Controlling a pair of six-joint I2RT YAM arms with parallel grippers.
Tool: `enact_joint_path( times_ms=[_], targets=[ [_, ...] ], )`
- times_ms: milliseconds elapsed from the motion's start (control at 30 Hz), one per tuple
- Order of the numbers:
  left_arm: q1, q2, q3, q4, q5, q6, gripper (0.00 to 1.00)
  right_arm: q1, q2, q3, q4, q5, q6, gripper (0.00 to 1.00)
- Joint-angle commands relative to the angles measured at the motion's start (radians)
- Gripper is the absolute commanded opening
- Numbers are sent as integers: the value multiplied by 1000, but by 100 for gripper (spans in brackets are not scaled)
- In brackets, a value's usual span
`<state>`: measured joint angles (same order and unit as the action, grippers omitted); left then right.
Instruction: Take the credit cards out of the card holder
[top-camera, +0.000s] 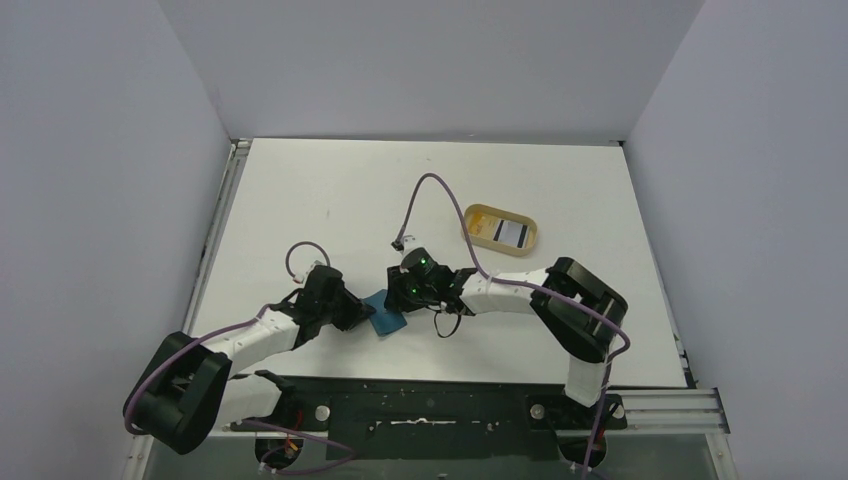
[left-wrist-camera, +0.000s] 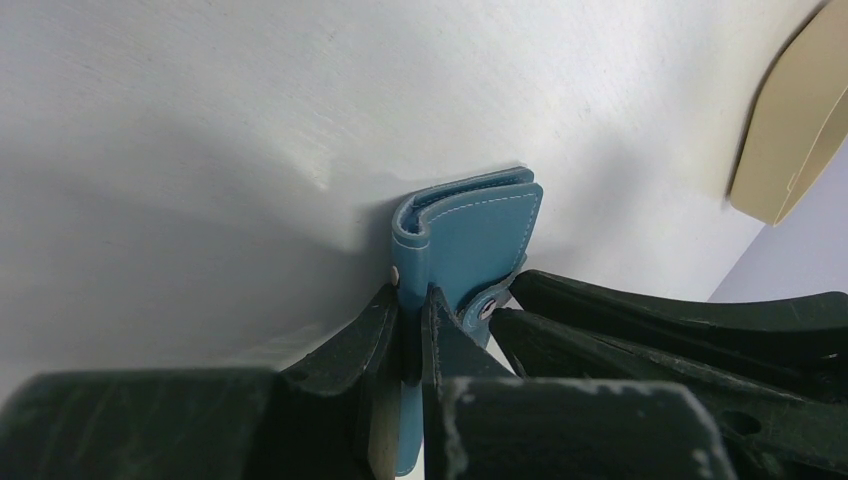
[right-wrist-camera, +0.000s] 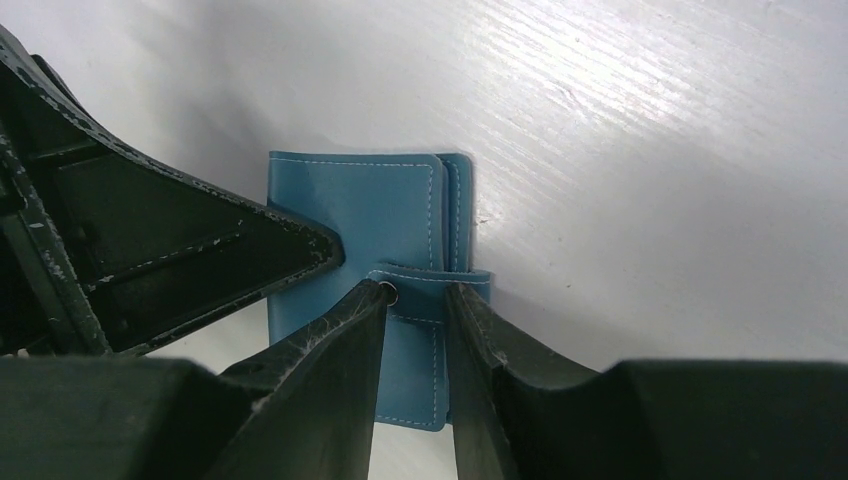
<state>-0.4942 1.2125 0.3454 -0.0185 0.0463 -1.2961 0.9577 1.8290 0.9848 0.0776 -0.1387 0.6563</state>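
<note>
The teal card holder (top-camera: 387, 316) lies folded on the white table between my two grippers. My left gripper (left-wrist-camera: 413, 300) is shut on one edge of the card holder (left-wrist-camera: 470, 235), pinning it from the left. My right gripper (right-wrist-camera: 418, 290) straddles the short snap-tab strap (right-wrist-camera: 432, 281) of the card holder (right-wrist-camera: 370, 210), one fingertip at the snap and the other at the strap's folded end, closed against it. Two credit cards (top-camera: 512, 234), one yellow and one white with black bands, lie in the tan tray. No card shows inside the holder.
The tan oval tray (top-camera: 472, 215) stands behind and to the right of the grippers, and its edge shows in the left wrist view (left-wrist-camera: 790, 140). A purple cable (top-camera: 430, 190) loops above the right wrist. White walls close in the table.
</note>
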Motion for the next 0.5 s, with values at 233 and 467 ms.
enact_joint_path(
  times_ms=[233, 467],
  targets=[
    [11, 20, 1, -46, -46, 38, 0, 19, 31, 31, 35, 3, -3, 30],
    [13, 27, 1, -39, -46, 40, 0, 32, 57, 54, 12, -25, -5, 30]
  ],
)
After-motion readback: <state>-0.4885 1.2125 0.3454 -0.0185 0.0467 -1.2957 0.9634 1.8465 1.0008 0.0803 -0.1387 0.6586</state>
